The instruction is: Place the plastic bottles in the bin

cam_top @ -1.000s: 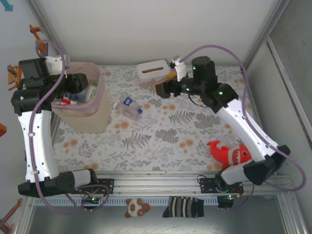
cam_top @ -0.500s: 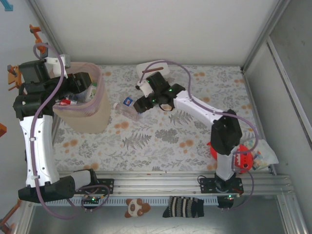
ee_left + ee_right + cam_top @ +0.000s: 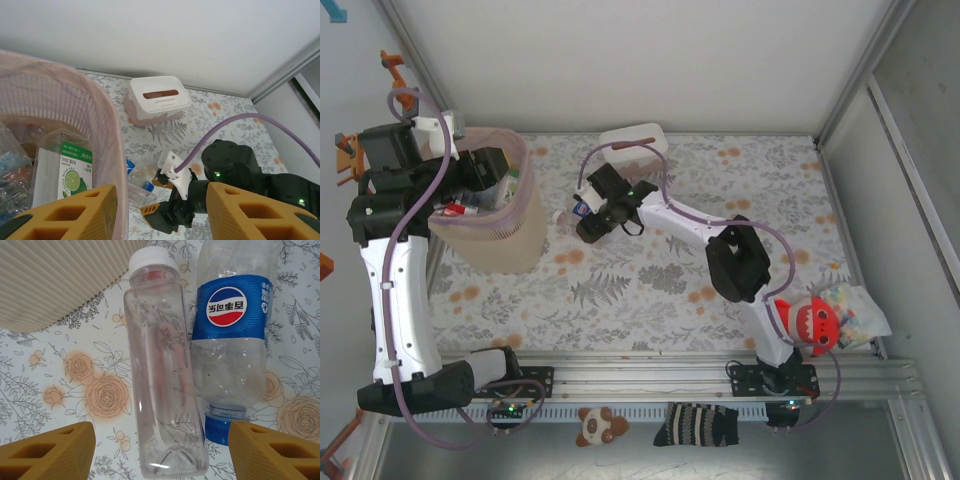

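Two plastic bottles lie side by side on the floral table just right of the bin [image 3: 490, 225]: a clear square one with a white cap [image 3: 165, 375] and a Pepsi one with a blue label and blue cap [image 3: 232, 350]. My right gripper [image 3: 162, 452] hovers low over them, open, one orange finger [image 3: 50, 450] on each outer side, touching neither. From above it sits at the bottles [image 3: 570, 212]. My left gripper [image 3: 162, 220] hangs open and empty by the bin's pink rim [image 3: 107, 145]. Several bottles [image 3: 15, 160] lie inside the bin.
A white tissue box [image 3: 632, 143] stands behind the bottles at the back. A red plush shark [image 3: 810, 322] and a clear bag [image 3: 855, 312] lie at the front right. A green lime-labelled pack [image 3: 70, 170] is in the bin.
My right arm has swung left from the tissue box down to the two bottles beside the bin, and its jaws have narrowed somewhat. The left arm has hardly moved.
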You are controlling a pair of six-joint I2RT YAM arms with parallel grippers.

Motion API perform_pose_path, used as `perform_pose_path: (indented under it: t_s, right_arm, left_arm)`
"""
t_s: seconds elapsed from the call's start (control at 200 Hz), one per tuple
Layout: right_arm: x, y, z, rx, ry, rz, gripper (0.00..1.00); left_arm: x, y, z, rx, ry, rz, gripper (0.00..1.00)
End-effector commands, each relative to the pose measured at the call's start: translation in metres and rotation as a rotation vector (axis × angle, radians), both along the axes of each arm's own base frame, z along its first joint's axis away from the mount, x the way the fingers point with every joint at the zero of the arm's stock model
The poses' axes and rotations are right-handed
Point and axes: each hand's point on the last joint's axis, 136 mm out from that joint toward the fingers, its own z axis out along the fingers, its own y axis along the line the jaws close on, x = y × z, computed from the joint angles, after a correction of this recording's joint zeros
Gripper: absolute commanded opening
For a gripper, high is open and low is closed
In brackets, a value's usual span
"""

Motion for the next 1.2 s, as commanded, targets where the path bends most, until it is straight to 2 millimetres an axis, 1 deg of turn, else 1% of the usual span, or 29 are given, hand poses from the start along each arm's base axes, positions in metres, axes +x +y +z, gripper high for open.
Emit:
perform_pose_path:
  t_s: [0.0, 0.22, 0.476, 0.616, 0.741, 0.831, 0.946, 1.021, 1.152, 1.192]
  right_arm:
    - [0.0, 0.003, -0.007, -0.037, -0.017, 0.01, 0.69]
    - [-0.002, 0.003, -0.025, -0.082, -0.016, 0.01, 0.69]
    - [0.0, 0.002, -0.043, -0.118, -0.016, 0.001, 0.63]
    - [0.002, 0.001, -0.05, -0.139, -0.027, -0.008, 0.59]
    - [0.002, 0.001, -0.05, -0.142, -0.026, -0.01, 0.54]
    - [0.0, 0.002, -0.046, -0.138, -0.033, -0.009, 0.48]
    - [-0.003, 0.0, -0.032, -0.12, -0.048, -0.008, 0.43]
    - [-0.006, -0.002, -0.019, -0.1, -0.057, -0.006, 0.41]
    - [-0.013, -0.01, 0.01, -0.058, -0.077, -0.015, 0.39]
    - [-0.015, -0.012, 0.022, -0.042, -0.089, -0.02, 0.39]
  left_arm:
    - [-0.004, -0.003, 0.008, -0.019, -0.026, -0.012, 0.5]
    - [-0.003, -0.003, 0.008, -0.026, -0.026, -0.013, 0.5]
    - [-0.003, -0.003, 0.011, -0.026, -0.034, -0.012, 0.5]
    - [-0.003, -0.004, 0.01, -0.029, -0.032, -0.013, 0.5]
    - [-0.003, -0.003, 0.011, -0.028, -0.034, -0.012, 0.51]
    - [-0.003, -0.003, 0.012, -0.028, -0.036, -0.012, 0.5]
    - [-0.004, -0.003, 0.013, -0.027, -0.042, -0.01, 0.5]
    - [-0.004, -0.003, 0.014, -0.028, -0.045, -0.01, 0.5]
    - [-0.004, -0.005, 0.017, -0.042, -0.055, -0.019, 0.51]
    - [-0.005, -0.006, 0.018, -0.048, -0.059, -0.023, 0.51]
